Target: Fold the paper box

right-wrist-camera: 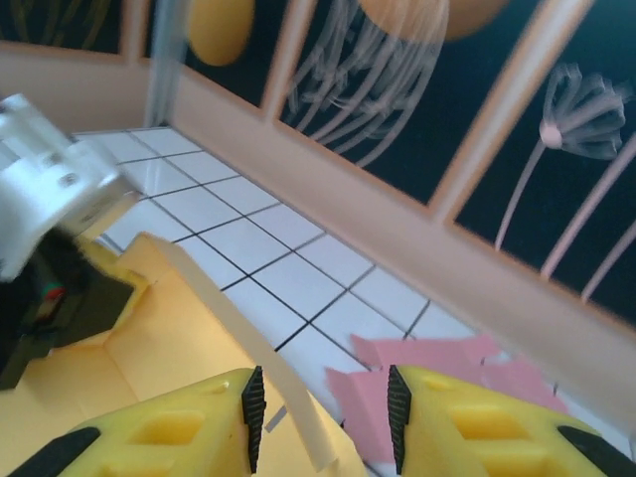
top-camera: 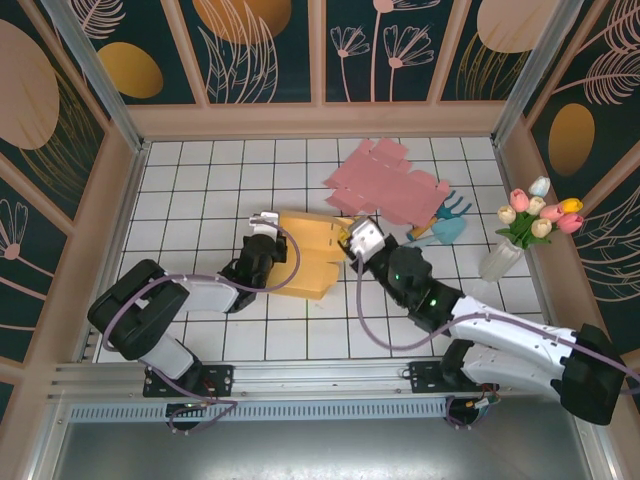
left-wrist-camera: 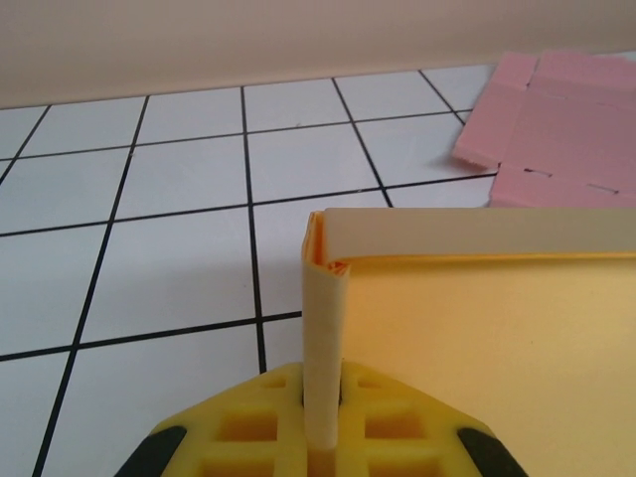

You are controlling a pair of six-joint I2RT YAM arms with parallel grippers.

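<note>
Yellow paper box at middle of worktop, between arms. Left gripper clamped on upright box flap. Right gripper jaws apart, flap strip between them. Pink sheet just behind box.

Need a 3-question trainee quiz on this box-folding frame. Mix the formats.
1. True or false: the left gripper is shut on a flap of the yellow box.
2. What lies flat beyond that box, away from the arms? A) pink box blank B) green towel C) white plate
3. Fill in: the right gripper has its jaws ___.
Key: 1 true; 2 A; 3 open.
</note>
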